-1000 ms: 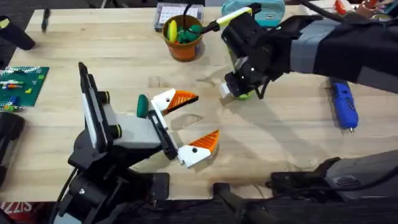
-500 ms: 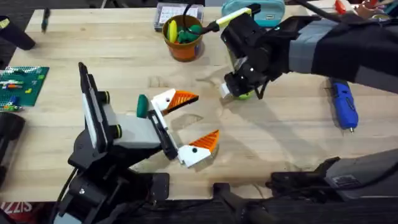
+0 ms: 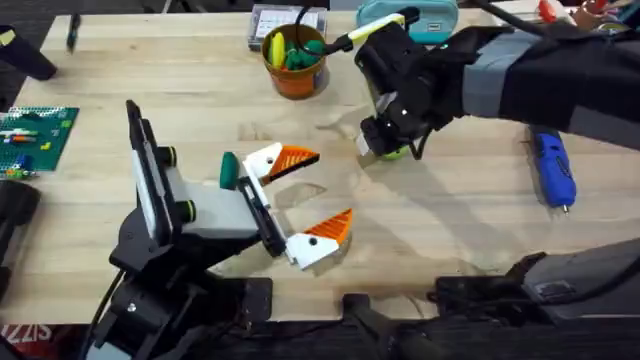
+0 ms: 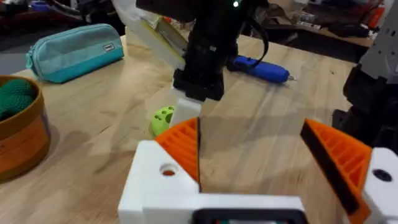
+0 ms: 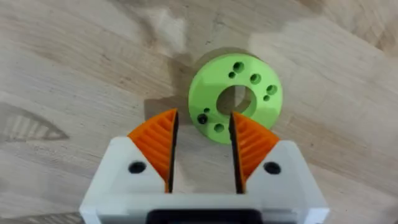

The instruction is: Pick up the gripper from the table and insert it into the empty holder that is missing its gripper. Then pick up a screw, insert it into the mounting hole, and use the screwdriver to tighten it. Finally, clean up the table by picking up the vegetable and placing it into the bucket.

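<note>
The right gripper (image 3: 385, 150) is reaching over the middle of the table (image 3: 200, 90) and stands low above the lime-green gripper piece (image 3: 393, 153), which lies flat on the wood, to the right of the orange bucket (image 3: 294, 62) and nearer to the arms' bases than it. In the right wrist view the two orange ribbed pads (image 5: 157, 146) are partly closed, with a narrow gap between them, and they stand at the edge of the green piece (image 5: 236, 97); the near rim of the piece overlaps a little with the tips, but I cannot tell if the pads really touch it, and nothing is squeezed between them. The piece is a round disc with a big hole in the centre and several small dark holes around it. The left gripper (image 3: 305, 200) rests lower and to the left of the green piece, with its fingers wide apart and nothing between them; in the left wrist view the same green piece (image 4: 161, 119) is seen on the table just beyond the left finger's orange tip, under the dark body of the right arm. The blue screwdriver (image 3: 553, 170) lies on the table at the right side, well apart from the green piece. The bucket, with orange rim, holds green and yellow things inside. A teal pouch (image 4: 73, 51) lies behind it at the far edge
</note>
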`<state>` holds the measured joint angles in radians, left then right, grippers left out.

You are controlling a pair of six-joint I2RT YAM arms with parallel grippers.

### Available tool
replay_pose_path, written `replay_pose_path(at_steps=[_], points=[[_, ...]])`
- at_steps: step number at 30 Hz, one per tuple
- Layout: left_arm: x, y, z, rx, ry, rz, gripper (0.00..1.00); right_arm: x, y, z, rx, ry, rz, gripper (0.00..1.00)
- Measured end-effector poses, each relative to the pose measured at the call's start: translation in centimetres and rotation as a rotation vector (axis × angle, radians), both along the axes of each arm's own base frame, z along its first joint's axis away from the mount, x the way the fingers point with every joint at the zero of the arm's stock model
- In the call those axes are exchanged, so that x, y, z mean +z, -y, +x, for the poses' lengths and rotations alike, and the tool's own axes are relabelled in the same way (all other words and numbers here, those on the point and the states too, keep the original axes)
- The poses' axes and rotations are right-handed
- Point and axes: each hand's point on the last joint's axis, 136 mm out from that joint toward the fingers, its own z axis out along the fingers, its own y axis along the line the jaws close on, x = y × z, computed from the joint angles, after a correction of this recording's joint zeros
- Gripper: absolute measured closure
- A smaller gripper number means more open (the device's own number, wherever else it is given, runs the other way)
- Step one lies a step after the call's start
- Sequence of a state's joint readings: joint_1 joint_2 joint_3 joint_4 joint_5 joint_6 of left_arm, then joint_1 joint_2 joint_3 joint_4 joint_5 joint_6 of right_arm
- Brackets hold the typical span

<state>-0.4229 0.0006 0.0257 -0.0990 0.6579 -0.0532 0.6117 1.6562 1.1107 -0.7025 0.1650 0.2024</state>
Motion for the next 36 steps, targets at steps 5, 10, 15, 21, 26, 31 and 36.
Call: replay_pose_path(at_steps=[5,10,15,21,26,31,36], points=[[0.00,0.00,0.00,0.000,0.000,0.000,0.014,0.00,-0.01,0.00,-0.002,0.000,0.001,0.767],[0.00,0.00,0.00,0.000,0.000,0.000,0.015,0.00,-0.01,0.00,-0.003,0.000,0.001,0.779],[0.00,0.00,0.00,0.000,0.000,0.000,0.015,0.00,-0.01,0.00,-0.003,0.000,0.001,0.780],[0.00,0.00,0.00,0.000,0.000,0.000,0.014,-0.18,0.00,-0.03,-0.003,-0.005,-0.001,0.798],[0.00,0.00,0.00,0.000,0.000,0.000,0.014,-0.80,-0.04,-0.10,-0.002,-0.021,-0.008,0.889],[0.00,0.00,0.00,0.000,0.000,0.000,0.014,-0.76,-0.01,0.03,-0.004,-0.016,-0.009,0.991],[0.00,0.00,0.00,0.000,0.000,0.000,0.015,-0.76,0.00,0.04,-0.004,-0.016,-0.009,0.993]])
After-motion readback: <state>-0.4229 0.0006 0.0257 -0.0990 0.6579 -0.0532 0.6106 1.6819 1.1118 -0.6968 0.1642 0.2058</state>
